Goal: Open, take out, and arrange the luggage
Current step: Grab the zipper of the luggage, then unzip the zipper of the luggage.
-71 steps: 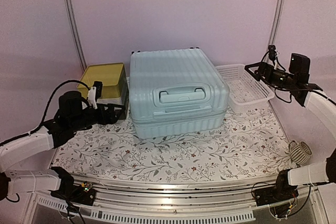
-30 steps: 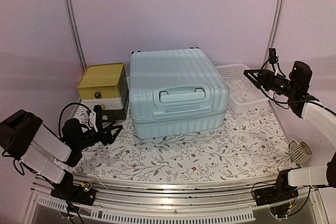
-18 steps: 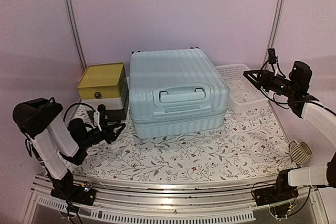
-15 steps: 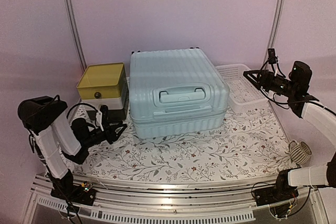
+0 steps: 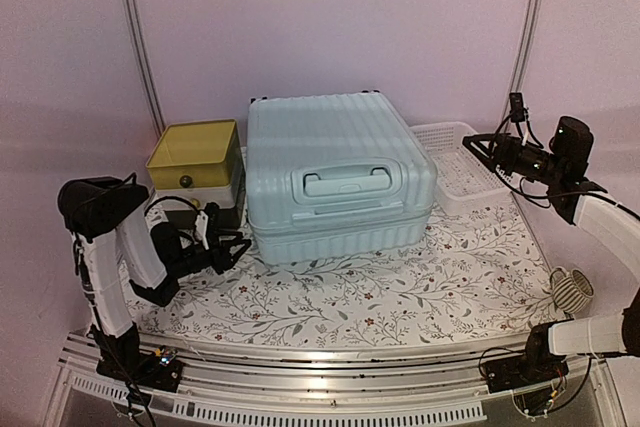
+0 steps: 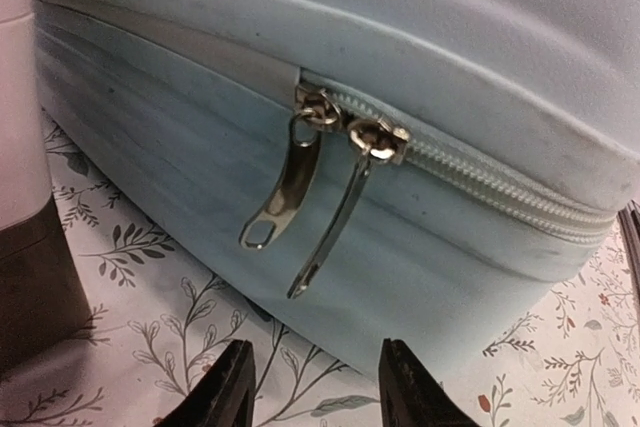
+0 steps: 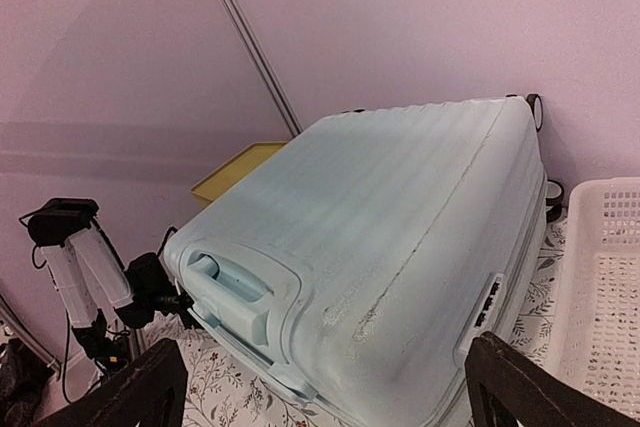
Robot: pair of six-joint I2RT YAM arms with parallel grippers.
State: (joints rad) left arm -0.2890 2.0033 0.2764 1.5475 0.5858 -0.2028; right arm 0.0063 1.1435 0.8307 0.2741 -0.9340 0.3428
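— Okay, fast one: what changed on my left side?

— I pulled the left gripper (image 5: 228,247) off from beside the yellow box (image 5: 195,152), dropped it low over the desk (image 5: 400,292) and brought it up to the front left corner of the suitcase (image 5: 340,177). The jaws narrowed on the way. Now they're partly open with nothing between them.

— Where's the suitcase?

— Lying flat mid-desk, handle end to the front, zipped shut, between the yellow box and the basket (image 5: 465,172).

— What does the wrist camera show?

— Two zipper pulls (image 6: 300,197) hang side by side at the seam, just above and ahead of the fingertips. Not touching yet.

— So what's the step?

— My guess is the opening step is only starting. I'm lined up to pinch a pull, and nothing's unzipped. The pulls are thin and dangling, so they could slip.

— Right side?

— The right gripper (image 5: 478,145) is held high over the basket, wide open and empty, pointed at the suitcase.
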